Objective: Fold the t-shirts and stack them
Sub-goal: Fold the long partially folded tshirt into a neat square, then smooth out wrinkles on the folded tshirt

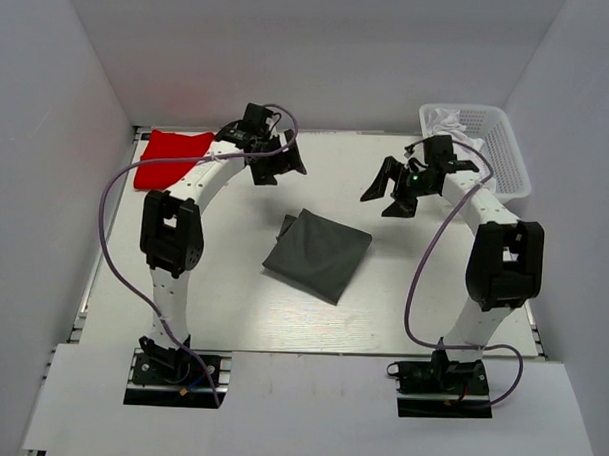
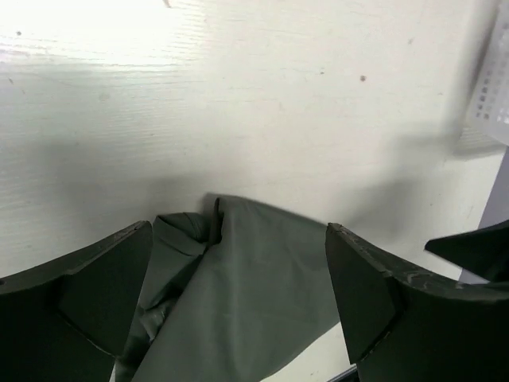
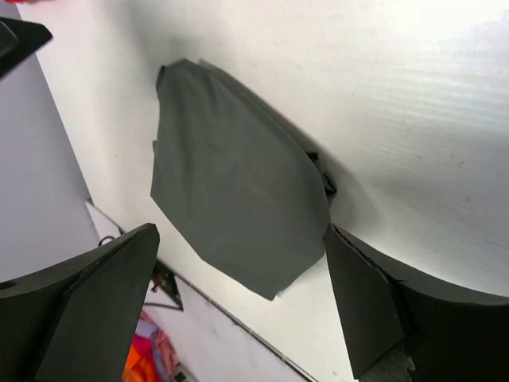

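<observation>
- Dark grey t-shirt point(image 1: 317, 252) — folded into a compact, roughly four-sided packet, lying flat near the middle of the white table point(image 1: 232, 306), turned at an angle to the table edges
- One small fold of cloth sticks out at the packet's far left corner; seen in the left wrist view
- Red t-shirt point(image 1: 172, 158) — folded, at the far left corner of the table, well apart from the grey one, partly hidden by the left arm
- Left gripper point(image 1: 279, 169): raised above the table beyond the grey shirt, jaws spread wide, not touching the cloth
- Right gripper point(image 1: 391, 194): raised to the far right of the grey shirt, jaws likewise spread wide, clear of the cloth
- White mesh basket point(image 1: 469, 110) at the far right corner; something white inside, too small to tell what
</observation>
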You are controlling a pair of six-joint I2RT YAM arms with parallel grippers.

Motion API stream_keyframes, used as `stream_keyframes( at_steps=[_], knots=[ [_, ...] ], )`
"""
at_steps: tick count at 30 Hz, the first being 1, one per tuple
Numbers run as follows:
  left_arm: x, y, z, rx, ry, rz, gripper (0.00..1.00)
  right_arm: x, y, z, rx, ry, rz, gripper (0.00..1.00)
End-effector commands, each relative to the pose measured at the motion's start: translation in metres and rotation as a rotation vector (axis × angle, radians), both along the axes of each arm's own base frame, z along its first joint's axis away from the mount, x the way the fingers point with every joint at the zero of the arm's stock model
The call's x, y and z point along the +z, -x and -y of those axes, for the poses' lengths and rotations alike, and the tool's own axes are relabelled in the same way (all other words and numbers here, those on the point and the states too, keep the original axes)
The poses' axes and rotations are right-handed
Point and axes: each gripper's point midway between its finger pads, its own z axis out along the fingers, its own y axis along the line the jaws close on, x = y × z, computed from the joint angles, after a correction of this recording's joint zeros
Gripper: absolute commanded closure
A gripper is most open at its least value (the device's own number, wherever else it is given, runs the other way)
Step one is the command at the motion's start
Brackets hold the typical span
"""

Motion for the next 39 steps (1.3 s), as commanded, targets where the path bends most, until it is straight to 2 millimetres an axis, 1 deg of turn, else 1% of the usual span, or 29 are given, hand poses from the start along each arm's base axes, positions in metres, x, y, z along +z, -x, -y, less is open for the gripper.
stream_keyframes(
  at_steps=[1, 3, 4, 5, 6, 7, 8, 9, 10, 11, 12, 14, 16, 18, 21, 22, 24, 25, 27, 29, 30, 31, 32, 33, 34, 35, 36, 37, 39],
  knots=[
    [0.031, 0.011, 0.007, -0.091, 0.045, 0.064, 0.00, 0.035, -0.009, 0.006, -0.020, 0.040, 0.118, 0.10],
    [0.043, 0.023, 0.025, -0.177, 0.096, 0.115, 0.00, 0.032, 0.005, 0.008, -0.026, 0.043, 0.104, 0.10],
    [0.032, 0.029, 0.026, -0.187, 0.100, 0.085, 0.00, 0.031, 0.008, 0.008, -0.012, 0.036, 0.115, 0.10],
    [0.030, 0.034, 0.026, -0.231, 0.095, 0.095, 0.00, 0.024, 0.024, 0.008, -0.004, 0.032, 0.098, 0.10],
    [0.028, 0.036, 0.027, -0.259, 0.100, 0.103, 0.00, 0.021, 0.029, 0.009, -0.002, 0.032, 0.097, 0.10],
    [0.020, 0.038, 0.024, -0.267, 0.078, 0.099, 0.00, 0.018, 0.027, 0.011, -0.005, 0.051, 0.124, 0.10],
    [0.013, 0.041, 0.026, -0.300, 0.057, 0.095, 0.00, 0.009, 0.040, 0.015, -0.012, 0.066, 0.107, 0.10],
    [0.003, 0.040, 0.022, -0.332, 0.017, 0.103, 0.00, 0.005, 0.043, 0.016, -0.013, 0.082, 0.107, 0.10],
    [-0.001, 0.042, 0.021, -0.344, 0.007, 0.101, 0.02, 0.000, 0.039, 0.023, -0.033, 0.127, 0.134, 0.10],
    [-0.008, 0.045, 0.026, -0.368, -0.003, 0.096, 0.04, -0.011, 0.051, 0.024, -0.032, 0.137, 0.115, 0.10],
    [-0.008, 0.048, 0.031, -0.380, -0.002, 0.096, 0.05, -0.013, 0.052, 0.023, -0.032, 0.136, 0.121, 0.10],
    [-0.025, 0.046, 0.035, -0.383, -0.015, 0.088, 0.11, -0.016, 0.053, 0.015, -0.016, 0.111, 0.138, 0.10],
    [-0.035, 0.044, 0.037, -0.369, -0.039, 0.065, 0.16, -0.017, 0.053, 0.007, -0.009, 0.093, 0.145, 0.10],
    [-0.046, 0.037, 0.036, -0.357, -0.065, 0.041, 0.26, -0.030, 0.053, 0.004, 0.002, 0.100, 0.108, 0.10],
    [-0.056, 0.037, 0.035, -0.345, -0.074, 0.018, 0.35, -0.038, 0.054, -0.002, 0.014, 0.100, 0.081, 0.10],
    [-0.064, 0.039, 0.034, -0.345, -0.079, 0.001, 0.35, -0.046, 0.054, -0.004, 0.014, 0.102, 0.054, 0.10],
    [-0.065, 0.037, 0.032, -0.326, -0.093, 0.001, 0.38, -0.049, 0.053, -0.008, 0.016, 0.085, 0.041, 0.10],
    [-0.074, 0.040, 0.030, -0.327, -0.099, -0.021, 0.38, -0.051, 0.053, -0.010, 0.015, 0.084, 0.032, 0.10],
    [-0.075, 0.042, 0.033, -0.337, -0.083, -0.021, 0.45, -0.055, 0.051, -0.011, 0.006, 0.086, 0.026, 0.10],
    [-0.076, 0.044, 0.037, -0.345, -0.054, -0.026, 0.52, -0.058, 0.049, -0.013, 0.011, 0.069, 0.023, 0.30],
    [-0.073, 0.044, 0.039, -0.350, -0.042, -0.015, 0.60, -0.057, 0.051, -0.017, 0.020, 0.048, 0.016, 0.40],
    [-0.072, 0.045, 0.040, -0.347, -0.029, -0.023, 0.68, -0.058, 0.051, -0.019, 0.023, 0.037, 0.009, 0.62],
    [-0.071, 0.044, 0.041, -0.346, -0.026, -0.014, 0.78, -0.058, 0.049, -0.020, 0.015, 0.031, 0.011, 0.68],
    [-0.069, 0.043, 0.043, -0.351, -0.016, -0.007, 0.97, -0.060, 0.048, -0.018, 0.009, 0.040, 0.008, 0.72],
    [-0.063, 0.043, 0.044, -0.343, -0.009, -0.001, 1.00, -0.059, 0.046, -0.020, 0.008, 0.041, 0.012, 0.82],
    [-0.063, 0.043, 0.044, -0.343, -0.009, -0.001, 1.00, -0.058, 0.044, -0.019, 0.004, 0.042, 0.013, 0.87],
    [-0.058, 0.042, 0.044, -0.343, -0.006, 0.010, 1.00, -0.057, 0.042, -0.018, -0.002, 0.048, 0.019, 0.95],
    [-0.053, 0.044, 0.043, -0.343, -0.003, 0.017, 1.00, -0.057, 0.042, -0.018, -0.003, 0.057, 0.021, 1.00],
    [-0.047, 0.046, 0.042, -0.343, 0.001, 0.033, 1.00, -0.050, 0.038, -0.016, -0.007, 0.069, 0.054, 1.00]
  ],
)
